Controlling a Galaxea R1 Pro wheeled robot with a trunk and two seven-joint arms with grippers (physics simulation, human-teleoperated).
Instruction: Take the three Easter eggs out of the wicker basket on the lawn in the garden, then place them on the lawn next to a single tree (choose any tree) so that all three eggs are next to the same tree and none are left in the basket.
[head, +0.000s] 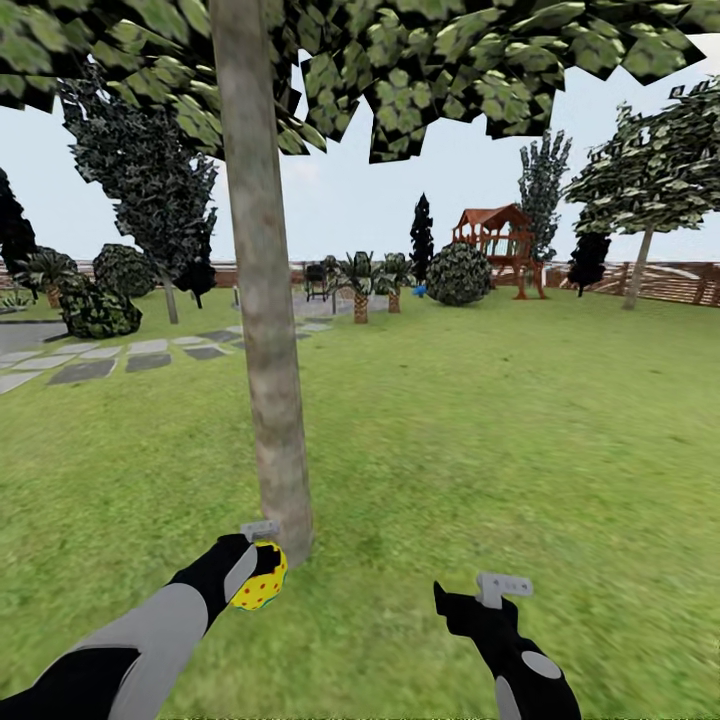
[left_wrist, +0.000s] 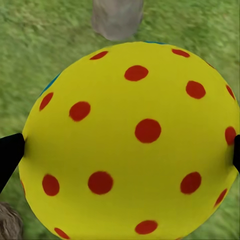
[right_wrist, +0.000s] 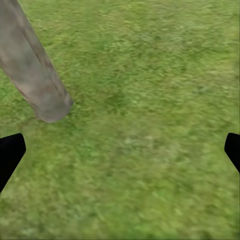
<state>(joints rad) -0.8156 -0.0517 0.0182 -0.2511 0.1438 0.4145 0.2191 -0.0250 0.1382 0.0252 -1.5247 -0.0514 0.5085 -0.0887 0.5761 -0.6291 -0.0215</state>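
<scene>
Clamped in my left hand (head: 256, 560), one Easter egg (head: 262, 578) hangs just beside the tree (head: 270, 400) foot above the lawn (head: 480, 420), while my right hand (head: 478, 596) sits spread, empty, farther off.

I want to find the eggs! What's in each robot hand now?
Left gripper: shut on an Easter egg.
Right gripper: open, holding nothing.
</scene>
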